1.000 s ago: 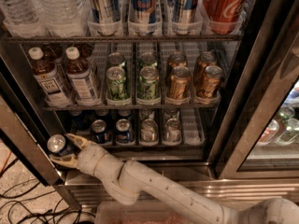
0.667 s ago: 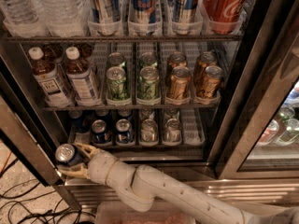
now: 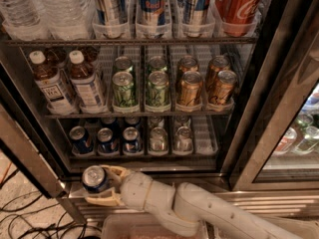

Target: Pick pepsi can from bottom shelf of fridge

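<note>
The fridge (image 3: 247, 148) fills the view. Its bottom shelf (image 3: 204, 137), toward 6 o'clock, carries blue and silver cans. The pale arm (image 3: 199, 214) enters from 5 o'clock. At 7 o'clock its gripper (image 3: 97, 185) clasps the pepsi can (image 3: 94, 177), outside the shelf, before the sill.

With the hand (image 3: 98, 185) low at the left of the view, two silver-grey cans (image 3: 158, 139) stand above and to its right. Higher, green cans (image 3: 124, 88) and gold cans (image 3: 190, 87) sit beside two white-capped bottles (image 3: 55, 81). A red cola can (image 3: 241, 4) stands far up and right of it. Black cables (image 3: 20, 218) trail on the floor to its left.
</note>
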Motion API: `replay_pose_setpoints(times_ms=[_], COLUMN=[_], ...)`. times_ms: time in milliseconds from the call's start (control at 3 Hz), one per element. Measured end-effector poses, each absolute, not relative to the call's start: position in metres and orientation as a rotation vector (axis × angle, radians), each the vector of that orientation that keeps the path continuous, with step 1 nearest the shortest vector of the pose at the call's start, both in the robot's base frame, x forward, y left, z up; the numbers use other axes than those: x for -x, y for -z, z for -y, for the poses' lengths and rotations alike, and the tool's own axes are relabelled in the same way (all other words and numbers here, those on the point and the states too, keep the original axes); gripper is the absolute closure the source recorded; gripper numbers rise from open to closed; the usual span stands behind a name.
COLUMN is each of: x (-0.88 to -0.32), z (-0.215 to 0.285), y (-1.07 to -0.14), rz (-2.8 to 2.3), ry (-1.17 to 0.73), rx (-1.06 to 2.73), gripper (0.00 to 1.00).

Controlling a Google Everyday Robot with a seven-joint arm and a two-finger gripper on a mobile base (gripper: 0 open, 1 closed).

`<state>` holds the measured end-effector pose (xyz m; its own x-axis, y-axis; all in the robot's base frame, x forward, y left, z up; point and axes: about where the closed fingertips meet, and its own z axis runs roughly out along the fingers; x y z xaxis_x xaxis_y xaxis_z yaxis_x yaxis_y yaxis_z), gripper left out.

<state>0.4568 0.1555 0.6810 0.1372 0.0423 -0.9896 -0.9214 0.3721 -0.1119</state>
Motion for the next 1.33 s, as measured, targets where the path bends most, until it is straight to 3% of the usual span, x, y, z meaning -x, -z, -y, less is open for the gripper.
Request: replay_pose_setpoints(times_ms=[667,1333], x=[-0.397,-0.396], z=[-0.111,-0.097], y=[-0.742,-0.831], rz=[-1.385,-1.483], ry=[-0.978,-0.954], rx=[0.948,1.012], gripper=[1.0,1.0])
